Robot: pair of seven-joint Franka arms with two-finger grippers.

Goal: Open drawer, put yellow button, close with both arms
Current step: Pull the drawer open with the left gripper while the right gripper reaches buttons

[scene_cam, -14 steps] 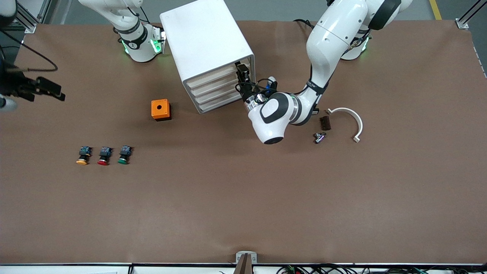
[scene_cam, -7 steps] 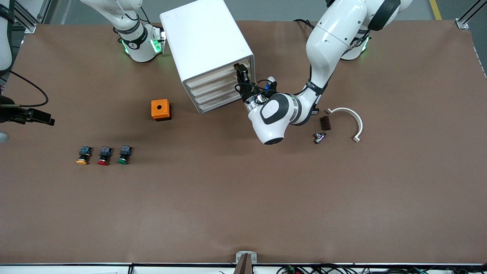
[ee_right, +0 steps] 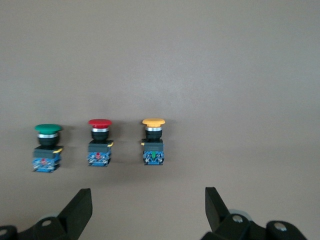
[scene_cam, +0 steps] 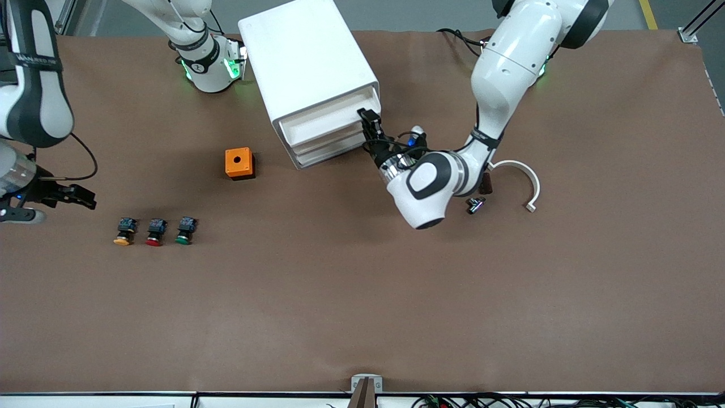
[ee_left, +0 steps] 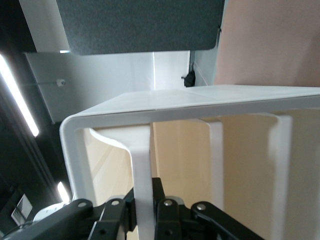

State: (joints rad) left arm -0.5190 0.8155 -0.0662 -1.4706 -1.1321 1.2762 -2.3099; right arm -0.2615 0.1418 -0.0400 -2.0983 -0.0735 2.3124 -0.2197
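A high front camera overlooks the whole surface [scene_cam: 362, 294]; wrist cameras sit close, sharing its cabinet [ee_left: 150, 107] and buttons [ee_right: 100, 145].

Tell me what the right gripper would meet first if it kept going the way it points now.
Probably the bare table. The right gripper is open, looking down on the three buttons, with the yellow button nearest its centre line but slightly ahead of the fingers. Depth is hard to judge.

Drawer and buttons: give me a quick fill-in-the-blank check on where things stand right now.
1. The left gripper is shut on the front of the ____ drawer of the cabinet.
2. The yellow button lies on the ____, not in the drawer.
3. The button beside the yellow one has a ____ cap.
4. The right gripper has its fingers ____.

Missing words: top; table; red; open
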